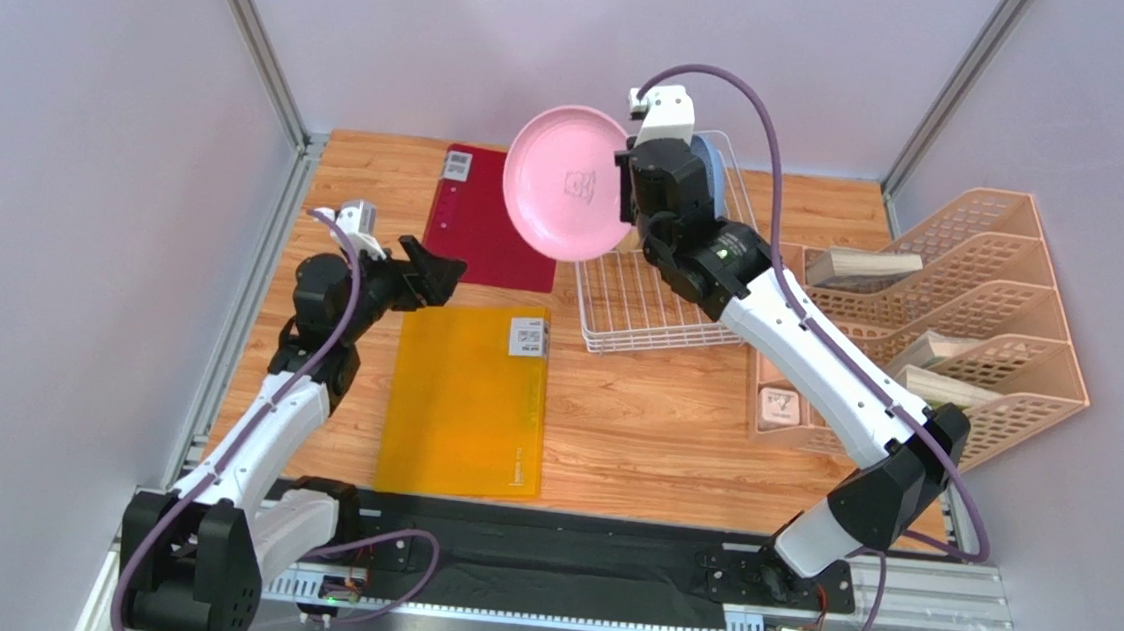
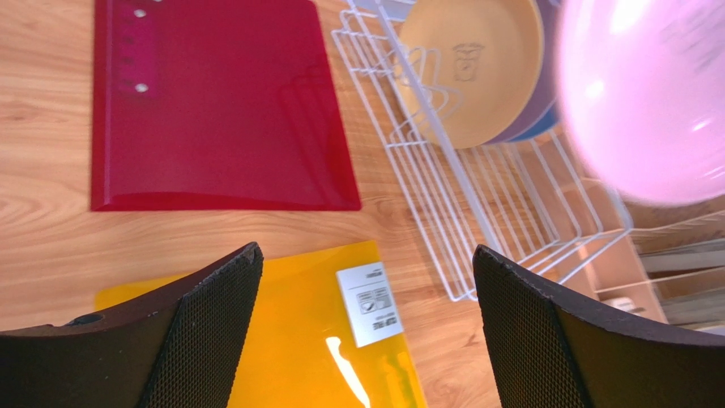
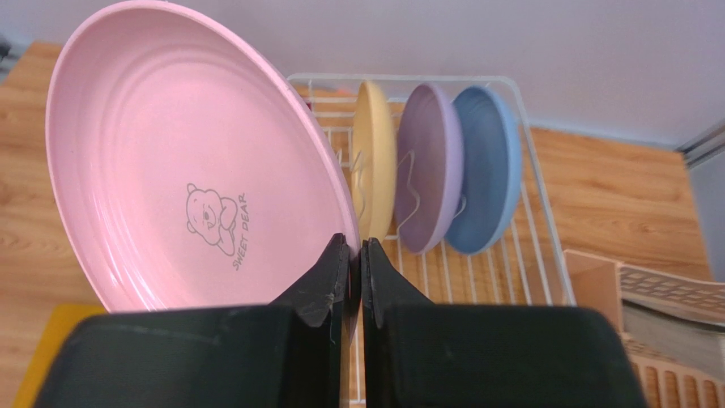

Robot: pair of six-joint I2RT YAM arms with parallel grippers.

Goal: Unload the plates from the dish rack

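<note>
Grey walls close the wooden counter (image 1: 649, 443) on the upper, left and right sides of the overhead view, so the room for moving is limited there. The pink plate (image 1: 564, 181) hangs in the air at the upper middle of that view, lifted out to the left of the dish rack (image 1: 641, 310). The right end effector (image 1: 628, 189) holds it only by a narrow pinch on the rim. I think this is the main risk: most of the plate's weight lies far from the grip, so a quick turn could make it rotate or slip out.

The cream plate (image 3: 374, 153), lavender plate (image 3: 430, 166) and blue plate (image 3: 487, 166) stand upright in the rack. They are close behind the pink one, and a swing back could knock the cream plate or the wires.

The left end effector (image 1: 433, 268) is wide open and holds nothing. It waits at the middle left, between the red folder (image 1: 492, 228) and the yellow folder (image 1: 464, 398). If both arms go to the same place, they could touch.

Bare wood shows below the rack and to the right of the yellow folder. That seems the safest place to put the plate down, because a folder may be slippery.
</note>
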